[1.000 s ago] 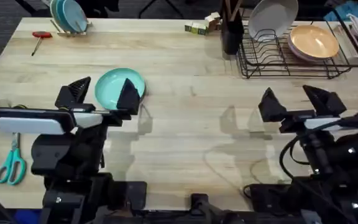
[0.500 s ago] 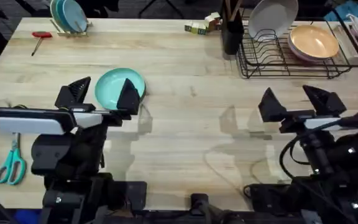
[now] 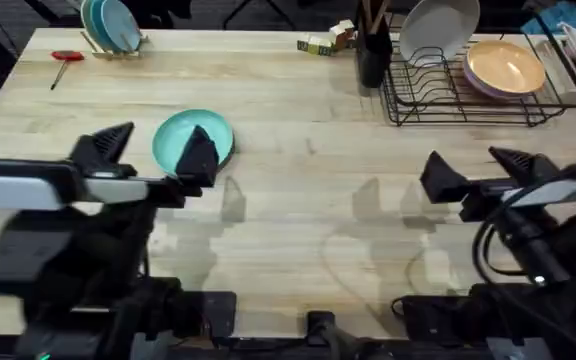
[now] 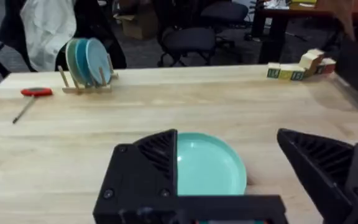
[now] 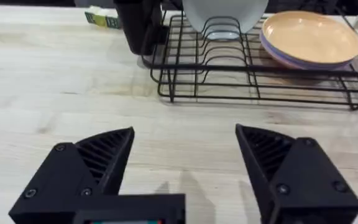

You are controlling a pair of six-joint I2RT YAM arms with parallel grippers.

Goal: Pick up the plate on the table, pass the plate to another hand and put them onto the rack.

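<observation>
The teal plate lies flat on the light wood table, left of centre; it also shows in the left wrist view. My left gripper hovers open beside and partly over it, one finger above its near rim, holding nothing. My right gripper stands open over bare wood at the right, nothing between its fingers. The black wire rack sits at the back right, seen closer in the right wrist view, and holds a white plate and a peach-orange plate.
A small wooden holder with blue plates stands at the back left, a red-handled tool beside it. Coloured blocks and a dark cup of utensils sit left of the rack. Office chairs stand beyond the table.
My left arm has risen toward the camera and shifted left, now covering the scissors. My right gripper has barely moved. The teal plate has not moved.
</observation>
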